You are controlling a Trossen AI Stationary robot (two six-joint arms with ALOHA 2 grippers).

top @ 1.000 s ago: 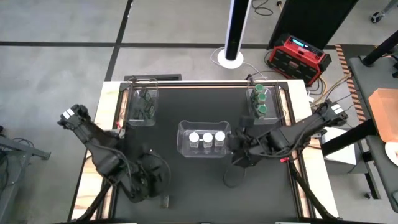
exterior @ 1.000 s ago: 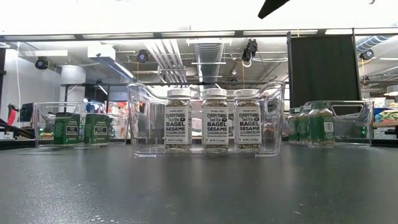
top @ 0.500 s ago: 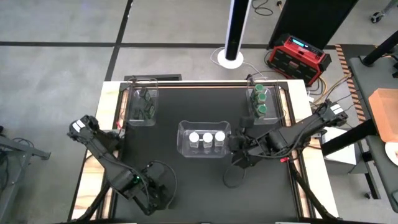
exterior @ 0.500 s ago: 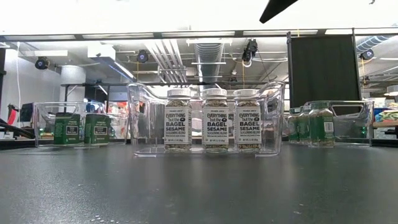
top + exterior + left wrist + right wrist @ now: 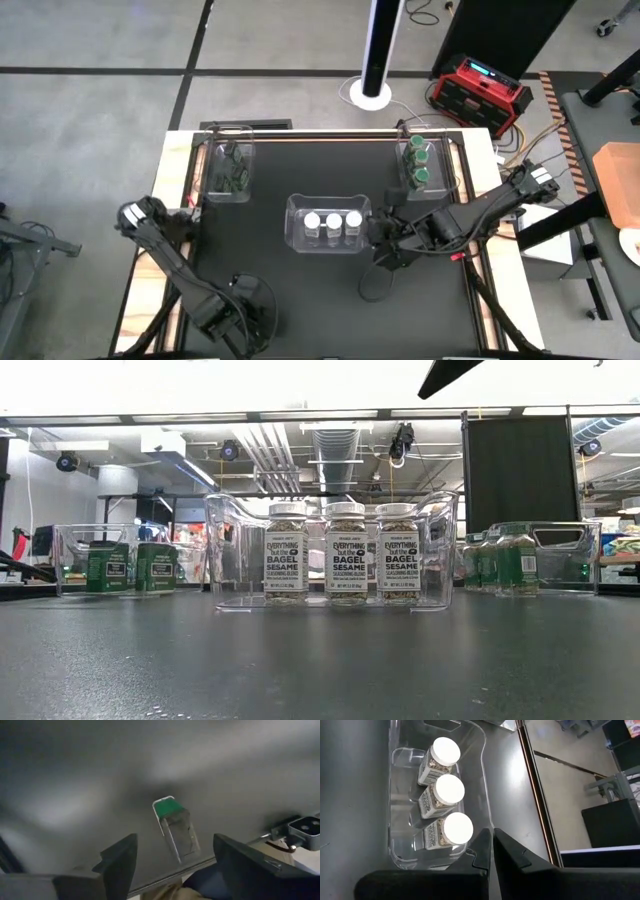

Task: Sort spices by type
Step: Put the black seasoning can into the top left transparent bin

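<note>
Left gripper, fingers apart, frames a blurred green-capped object.

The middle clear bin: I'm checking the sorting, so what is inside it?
The middle clear bin holds three white-lidded bagel sesame jars in a row, nothing else visible; jar bases show through the clear walls.

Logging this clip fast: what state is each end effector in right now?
Left end effector: open, holding nothing.
Right end effector: shut, holding nothing.
</note>
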